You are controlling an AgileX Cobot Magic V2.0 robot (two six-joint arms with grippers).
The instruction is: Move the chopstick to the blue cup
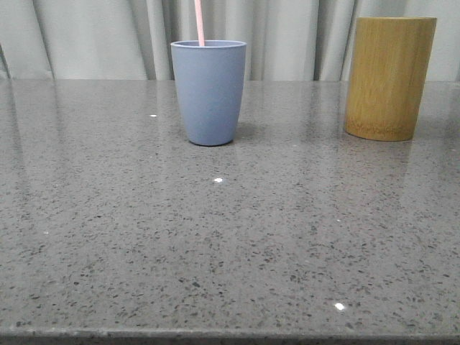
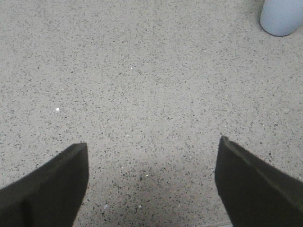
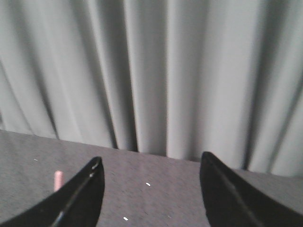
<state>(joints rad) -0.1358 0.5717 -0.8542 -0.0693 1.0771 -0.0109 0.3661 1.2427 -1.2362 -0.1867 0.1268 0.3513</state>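
Pink and slender, the chopstick [image 1: 199, 23] stood inside the blue cup [image 1: 208, 92] at the back of the speckled grey counter [image 1: 230, 244], rising from the cup's mouth and leaning slightly to the left, its upper end cut off by the frame. In the right wrist view, a short pink tip of the chopstick [image 3: 58, 180] showed just beside one of the right gripper's [image 3: 150, 189] dark fingers [image 3: 83, 198], outside the gap between them; the fingers were spread wide and held nothing, with pleated grey curtain [image 3: 151, 71] behind. The left gripper [image 2: 152, 182] hung over bare counter, its fingers also wide apart and empty, the base of the blue cup [image 2: 281, 18] well away from them at the edge of that view. To the right of the blue cup, well apart, stood a taller bamboo cylinder [image 1: 389, 77]; its contents could not be seen.
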